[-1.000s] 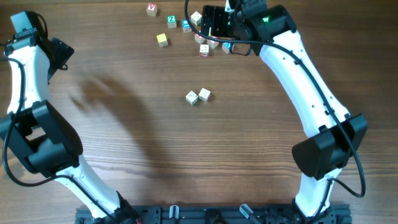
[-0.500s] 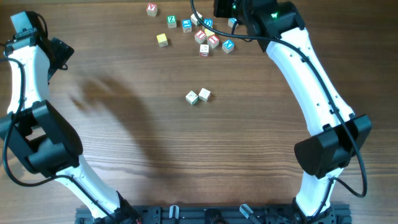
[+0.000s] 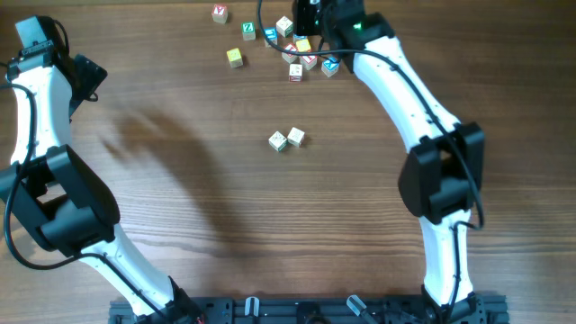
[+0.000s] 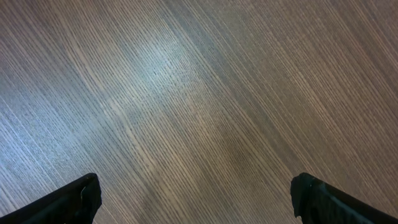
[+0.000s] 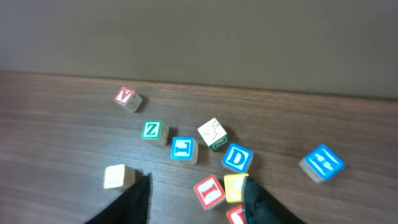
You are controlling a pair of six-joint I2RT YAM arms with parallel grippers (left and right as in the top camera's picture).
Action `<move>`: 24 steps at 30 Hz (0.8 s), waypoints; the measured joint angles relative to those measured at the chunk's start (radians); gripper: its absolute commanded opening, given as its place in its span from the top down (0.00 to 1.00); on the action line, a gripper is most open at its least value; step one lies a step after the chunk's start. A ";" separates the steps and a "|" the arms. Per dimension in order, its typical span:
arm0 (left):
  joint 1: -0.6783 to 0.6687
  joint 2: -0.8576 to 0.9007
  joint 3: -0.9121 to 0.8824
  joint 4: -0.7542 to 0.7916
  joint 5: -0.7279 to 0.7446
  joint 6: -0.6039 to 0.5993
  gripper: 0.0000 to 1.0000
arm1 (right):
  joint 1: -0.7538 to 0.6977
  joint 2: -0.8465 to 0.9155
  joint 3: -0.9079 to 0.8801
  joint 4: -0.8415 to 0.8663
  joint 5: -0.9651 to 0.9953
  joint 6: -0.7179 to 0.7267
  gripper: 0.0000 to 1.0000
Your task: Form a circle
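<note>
From above, two pale cubes sit touching each other in the middle of the table, well apart from everything else. That pair is all there is of a circle so far. Along the upper edge, near the centre, lies a loose scatter of letter cubes. I count about ten, though a few are partly hidden under the right gripper, which hangs over the right end of the scatter. The left arm stands along the left edge, far from any cube.

In the left wrist view, the left gripper shows one dark fingertip in each bottom corner. They are spread wide, with only bare wood between them.

The right wrist view shows ten cubes: three blue, three red, two yellow, one green and one white. A red V cube lies furthest to the upper left, with a green Z cube just below and to its right. One blue cube sits alone at the right. The gripper's two fingers rise from the bottom edge, parted. A red I cube and a yellow cube lie side by side between them. A gap shows beside the red I cube, so nothing is clasped.
</note>
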 measured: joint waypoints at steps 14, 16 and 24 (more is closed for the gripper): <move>0.000 0.000 0.000 0.000 0.000 0.000 0.00 | 0.008 0.224 0.000 0.032 0.000 -0.033 0.06; 0.000 0.000 0.000 0.000 0.000 0.000 0.00 | 0.008 0.227 0.000 0.034 0.000 -0.033 0.06; 0.000 0.000 0.000 0.000 0.000 0.000 0.00 | 0.008 0.227 0.000 0.034 0.000 -0.033 0.02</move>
